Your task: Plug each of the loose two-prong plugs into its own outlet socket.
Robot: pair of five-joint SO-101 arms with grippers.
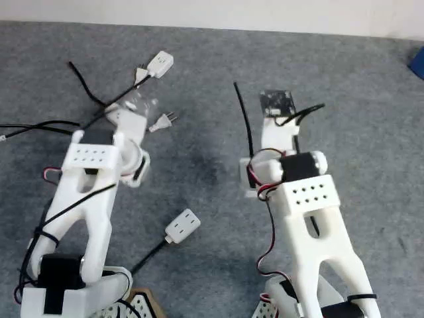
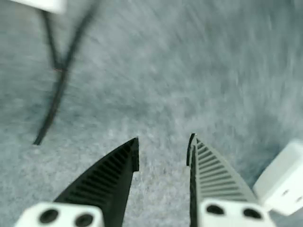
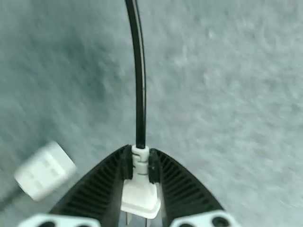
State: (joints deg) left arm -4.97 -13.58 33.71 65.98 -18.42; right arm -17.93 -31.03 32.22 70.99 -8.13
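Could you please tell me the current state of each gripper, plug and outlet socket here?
Left gripper: open, empty.
Right gripper: shut on white two-prong plug with black cord.
Loose white two-prong plug: unplugged, lying on grey carpet.
White outlet socket nearer the arm bases: nothing plugged in.
White outlet socket farther away: cannot tell.

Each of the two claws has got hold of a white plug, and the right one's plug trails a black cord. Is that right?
Not quite. The left gripper is open and holds nothing; the left wrist view shows bare grey surface between its fingers. The right gripper does hold a white plug trailing a black cord.
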